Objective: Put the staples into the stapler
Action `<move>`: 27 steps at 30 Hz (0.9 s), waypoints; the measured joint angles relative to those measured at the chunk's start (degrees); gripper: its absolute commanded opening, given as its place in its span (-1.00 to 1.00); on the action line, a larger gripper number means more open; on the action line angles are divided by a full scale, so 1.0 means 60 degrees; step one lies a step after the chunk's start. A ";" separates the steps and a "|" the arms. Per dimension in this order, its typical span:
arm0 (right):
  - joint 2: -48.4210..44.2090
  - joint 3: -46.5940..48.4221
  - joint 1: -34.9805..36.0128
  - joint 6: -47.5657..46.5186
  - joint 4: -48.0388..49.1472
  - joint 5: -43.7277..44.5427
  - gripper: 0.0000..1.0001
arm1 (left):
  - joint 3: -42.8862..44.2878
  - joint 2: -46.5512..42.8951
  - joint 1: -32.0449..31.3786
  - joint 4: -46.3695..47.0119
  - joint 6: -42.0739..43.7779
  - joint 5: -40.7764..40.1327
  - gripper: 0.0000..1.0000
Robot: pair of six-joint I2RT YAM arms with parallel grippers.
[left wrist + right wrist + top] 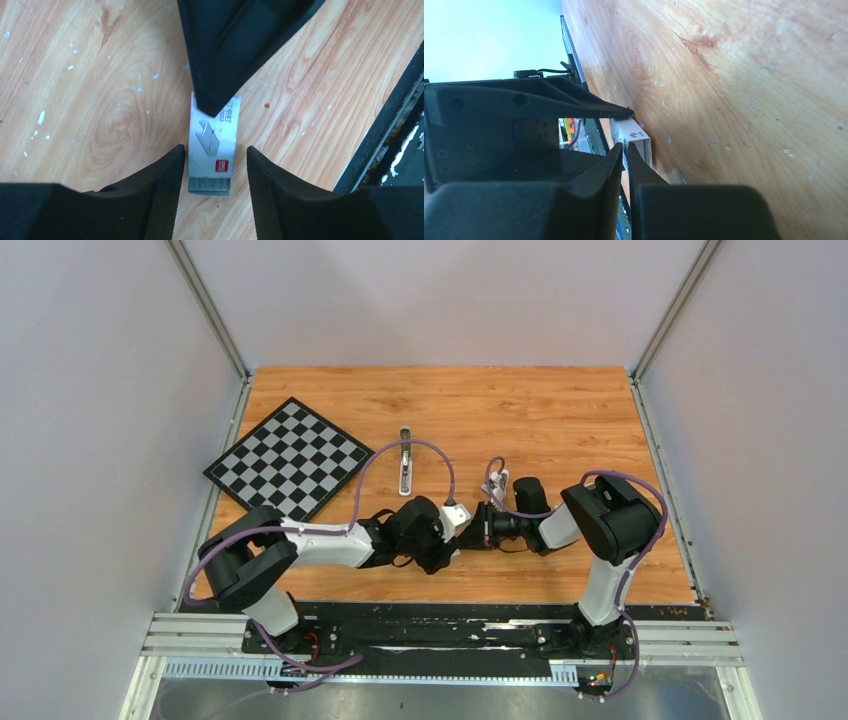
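Observation:
A tiny white box (212, 142) lies on the wood table between my two grippers. The grey staples (209, 184) stick out of its near end in the left wrist view. My left gripper (215, 148) is open, one finger on each side of the box, not touching it. My right gripper (624, 146) is shut on a thin wall of the box (639, 140) at the far end; its tip (216, 102) lies over the box. In the top view the grippers meet tip to tip, left (462, 523) and right (481, 524), hiding the box. The stapler (405, 462) lies beyond them, apart.
A checkerboard (290, 458) lies at the back left of the table. The black rail at the table's front edge (385, 130) runs close in front of the box. Grey walls enclose the table on three sides.

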 measured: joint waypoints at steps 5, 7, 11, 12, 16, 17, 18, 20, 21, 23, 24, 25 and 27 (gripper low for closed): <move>-0.0073 -0.0004 -0.0004 -0.0047 -0.0120 -0.0004 -0.99 | -0.0459 -0.0535 -0.0007 -0.0178 -0.0113 -0.0211 0.07; -0.0076 -0.0015 -0.0011 -0.0080 -0.0127 -0.0007 -1.00 | -0.0565 -0.0674 -0.0007 -0.0251 -0.0164 -0.0280 0.07; -0.0124 -0.0080 -0.0073 -0.0171 -0.0175 -0.0011 -1.00 | -0.0594 -0.0747 -0.0007 -0.0353 -0.0197 -0.0390 0.06; -0.0171 -0.0098 -0.0084 -0.0215 -0.0229 -0.0011 -1.00 | -0.0594 -0.0747 -0.0007 -0.0357 -0.0208 -0.0401 0.05; -0.0331 -0.0109 -0.0142 -0.0401 -0.0452 -0.0018 -1.00 | -0.0594 -0.0747 -0.0007 -0.0364 -0.0215 -0.0404 -0.01; -0.0368 -0.0109 -0.0149 -0.0433 -0.0514 -0.0018 -1.00 | -0.0594 -0.0747 -0.0007 -0.0368 -0.0211 -0.0404 -0.03; -0.0404 -0.0109 -0.0153 -0.0466 -0.0568 -0.0018 -1.00 | -0.0594 -0.0747 -0.0007 -0.0372 -0.0211 -0.0419 -0.04; -0.0470 -0.0117 -0.0175 -0.0506 -0.0663 -0.0015 -1.00 | -0.0594 -0.0747 -0.0007 -0.0382 -0.0211 -0.0441 -0.06; -0.0488 -0.0117 -0.0178 -0.0517 -0.0696 -0.0015 -1.00 | -0.0594 -0.0747 -0.0007 -0.0386 -0.0211 -0.0459 -0.08; -0.0506 -0.0117 -0.0178 -0.0539 -0.0714 -0.0015 -1.00 | -0.0594 -0.0747 -0.0007 -0.0393 -0.0211 -0.0470 -0.11; -0.0506 -0.0117 -0.0178 -0.0543 -0.0729 -0.0011 -1.00 | -0.0590 -0.0747 -0.0007 -0.0401 -0.0211 -0.0470 -0.13; -0.0506 -0.0117 -0.0178 -0.0546 -0.0747 -0.0011 -1.00 | -0.0590 -0.0747 -0.0007 -0.0408 -0.0211 -0.0466 -0.14; -0.0506 -0.0117 -0.0178 -0.0546 -0.0765 -0.0011 -1.00 | -0.0590 -0.0747 -0.0007 -0.0419 -0.0211 -0.0466 -0.17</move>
